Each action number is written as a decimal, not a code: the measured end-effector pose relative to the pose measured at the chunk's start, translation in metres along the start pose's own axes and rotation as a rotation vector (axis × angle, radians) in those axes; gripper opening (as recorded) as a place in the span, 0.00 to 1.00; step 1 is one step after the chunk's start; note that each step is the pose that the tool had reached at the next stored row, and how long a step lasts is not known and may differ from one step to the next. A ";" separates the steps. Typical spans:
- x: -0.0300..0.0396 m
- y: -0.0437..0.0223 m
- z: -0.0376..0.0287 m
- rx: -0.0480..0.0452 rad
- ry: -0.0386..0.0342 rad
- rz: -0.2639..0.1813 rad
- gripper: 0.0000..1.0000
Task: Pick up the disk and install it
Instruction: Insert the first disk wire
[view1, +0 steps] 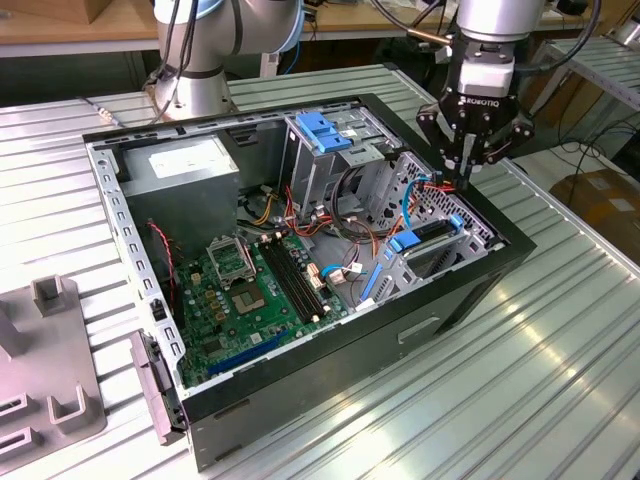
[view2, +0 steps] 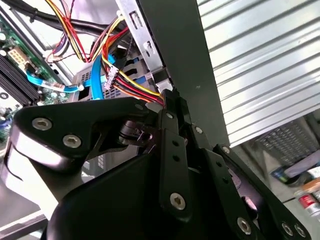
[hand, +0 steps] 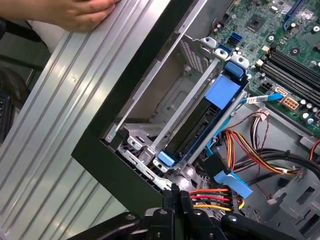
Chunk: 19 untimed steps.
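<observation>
Up close in both wrist views, the gripper (view2: 169, 95) (hand: 173, 190) has its black fingers closed on a bundle of red, orange and yellow cables (hand: 212, 197) at the right wall of the computer case (view1: 330, 370). And the disk (hand: 191, 131) is out of the grip, sitting in the slot of the low metal drive cage (hand: 167, 97) in the near right corner of the case, a dark slab framed by its bright blue carrier, one broad blue tab turned toward the motherboard (view1: 250, 290). Over in the exterior view, the gripper hangs above that right wall, and the disk lies just below it and a touch nearer, close to the fingertips but apart from them. Moving outward: a tall cage with a blue latch (view1: 322, 130) stands farther back, a grey power supply (view1: 185, 165) fills the far left corner, and the motherboard covers the case floor on the left. Beyond the case, the ribbed metal table (view1: 520, 380) carries a grey fixture (view1: 50, 370) at the near left, the arm's base (view1: 195, 70) rises at the far side, and in the first wrist view a person's hand (hand: 80, 12) rests on the table outside the case.
</observation>
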<state>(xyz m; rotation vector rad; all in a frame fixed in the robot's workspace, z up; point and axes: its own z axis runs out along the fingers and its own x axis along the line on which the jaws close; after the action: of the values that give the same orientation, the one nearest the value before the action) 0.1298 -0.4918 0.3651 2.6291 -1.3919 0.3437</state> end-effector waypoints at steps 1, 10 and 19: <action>-0.0001 0.0000 0.0005 -0.0050 -0.0005 0.018 0.16; -0.0016 -0.0001 0.0057 -0.0601 -0.0051 0.216 0.16; -0.0023 -0.0002 0.0084 -0.1053 -0.0060 0.373 0.16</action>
<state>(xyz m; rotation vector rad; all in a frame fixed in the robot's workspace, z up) 0.1298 -0.4918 0.3564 2.2817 -1.8480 0.2936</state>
